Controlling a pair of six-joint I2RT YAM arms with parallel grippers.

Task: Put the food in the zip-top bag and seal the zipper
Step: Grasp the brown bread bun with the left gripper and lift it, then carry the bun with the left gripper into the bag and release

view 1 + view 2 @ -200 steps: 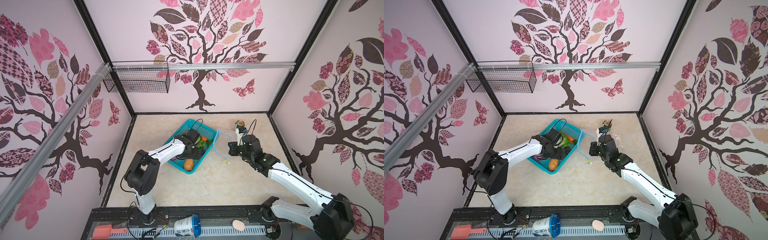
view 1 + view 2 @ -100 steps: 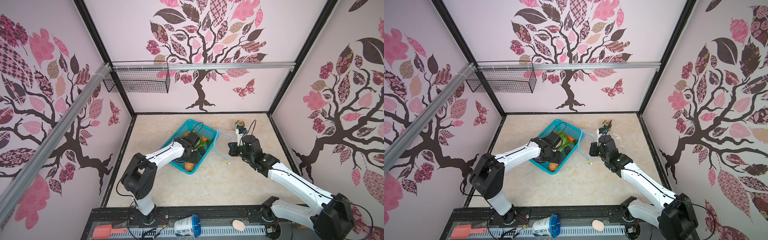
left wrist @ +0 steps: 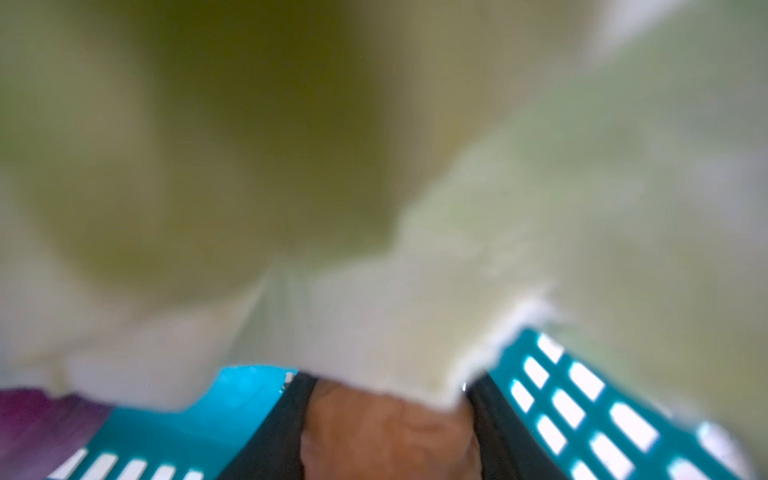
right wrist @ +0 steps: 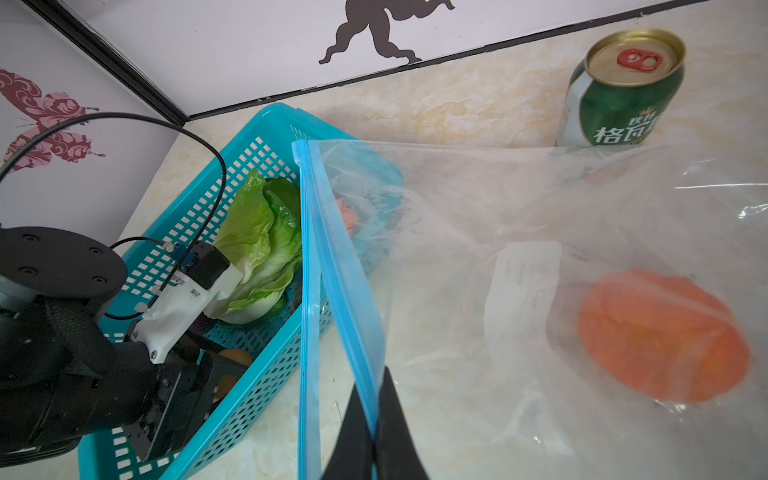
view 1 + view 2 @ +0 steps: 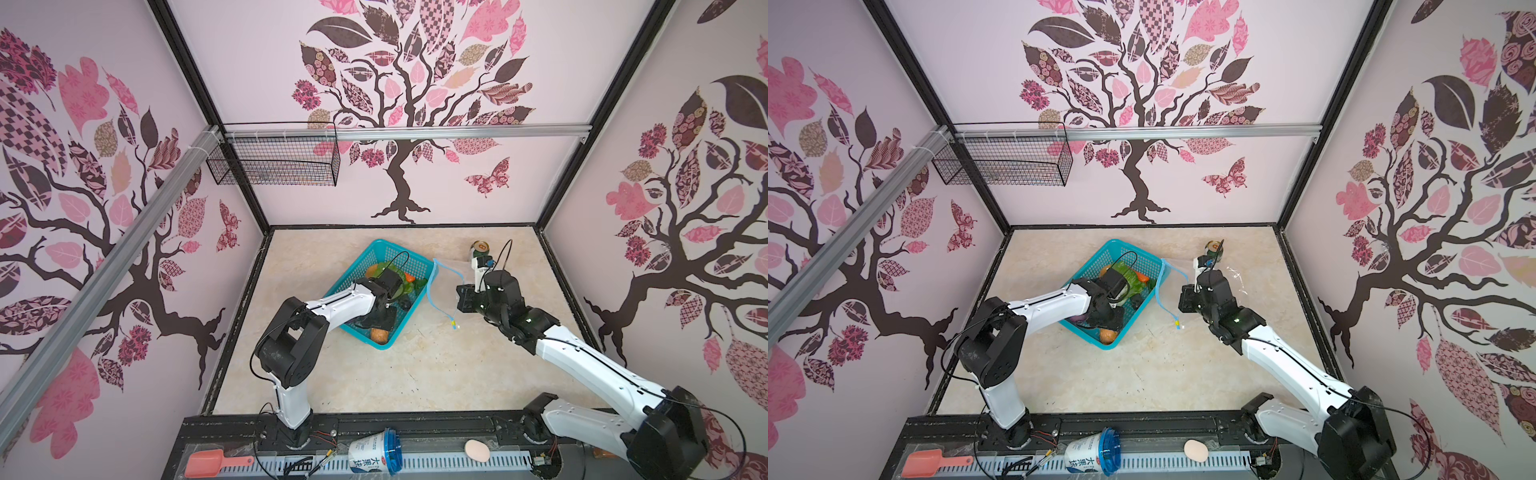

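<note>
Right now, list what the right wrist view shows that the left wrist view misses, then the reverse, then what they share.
Right wrist only: the zip-top bag, its zipper pinched in the shut right pincer, an orange pumpkin seen through the plastic, the can. Left wrist only: a close look at the potato filling the gap of the left pincer. Both: the teal basket and the cabbage.

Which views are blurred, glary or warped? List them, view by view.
Left wrist: badly out of focus, with the cabbage close to the lens as a green-white smear; the basket mesh is soft but readable. Right wrist: sharp, with glare streaks on the bag, and the pumpkin looks hazy through its plastic. Both top views: sharp and evenly lit, with wide-angle stretch toward the edges.
</note>
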